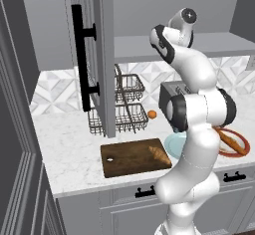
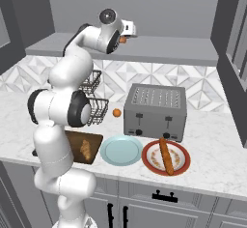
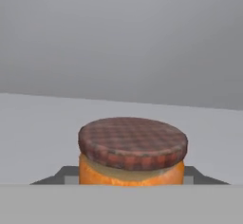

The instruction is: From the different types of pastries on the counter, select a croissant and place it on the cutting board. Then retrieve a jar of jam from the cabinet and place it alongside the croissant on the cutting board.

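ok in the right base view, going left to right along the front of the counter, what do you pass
cutting board with the croissant on it → pale blue plate → red-rimmed plate holding the long stick pastry

**My arm, as it looks**

My arm [image 1: 196,124] is glossy white, built of rounded, tube-like segments. Dark charcoal rings and caps mark my joints, with a round grey disc on my topmost joint. A small white block forms my hand. My finger tips [image 3: 64,174] are small, flat and dark.
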